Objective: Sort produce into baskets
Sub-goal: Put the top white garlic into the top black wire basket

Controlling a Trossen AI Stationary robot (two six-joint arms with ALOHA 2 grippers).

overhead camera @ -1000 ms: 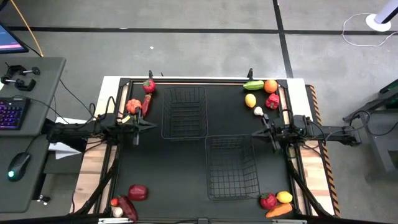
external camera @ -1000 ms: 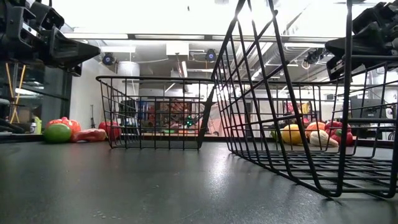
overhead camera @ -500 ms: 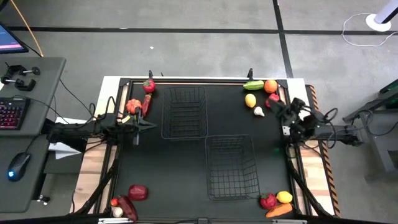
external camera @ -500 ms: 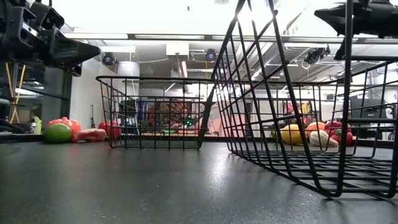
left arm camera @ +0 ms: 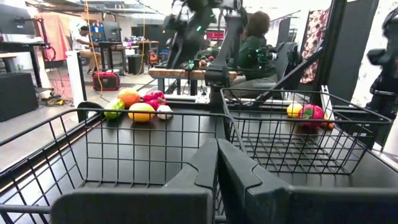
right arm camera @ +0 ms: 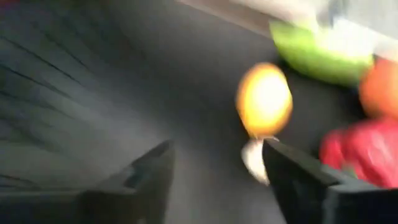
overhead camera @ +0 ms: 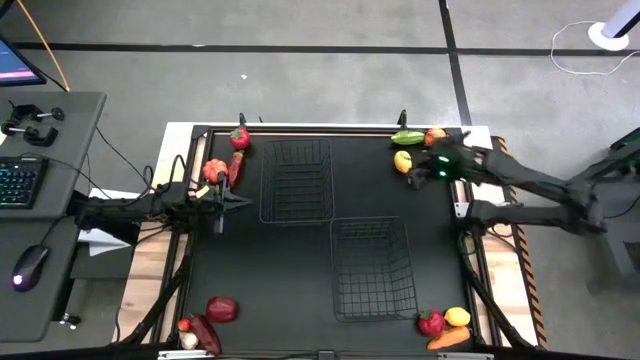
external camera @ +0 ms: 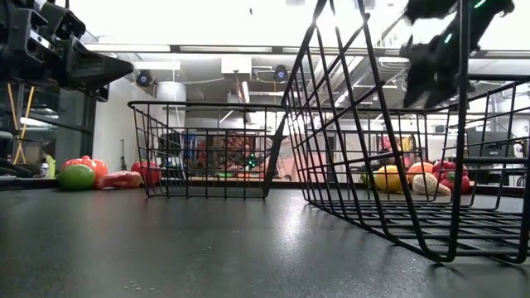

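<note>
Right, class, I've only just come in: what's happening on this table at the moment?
A two-armed robot is sorting toy produce into two wire baskets, both empty. The right end effector, fingers open, hangs over the far right cluster by a yellow piece and a white piece, holding nothing. The left end effector waits shut beside the far basket. Other produce sits at the table's corners.

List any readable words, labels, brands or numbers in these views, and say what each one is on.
None can be read in any view.
Monitor at the desk left of the table: its screen glows, but any text is too small to read.
Keyboard: lit keys, legends too small to read.
The baskets, the produce and both arms carry no visible lettering.
</note>
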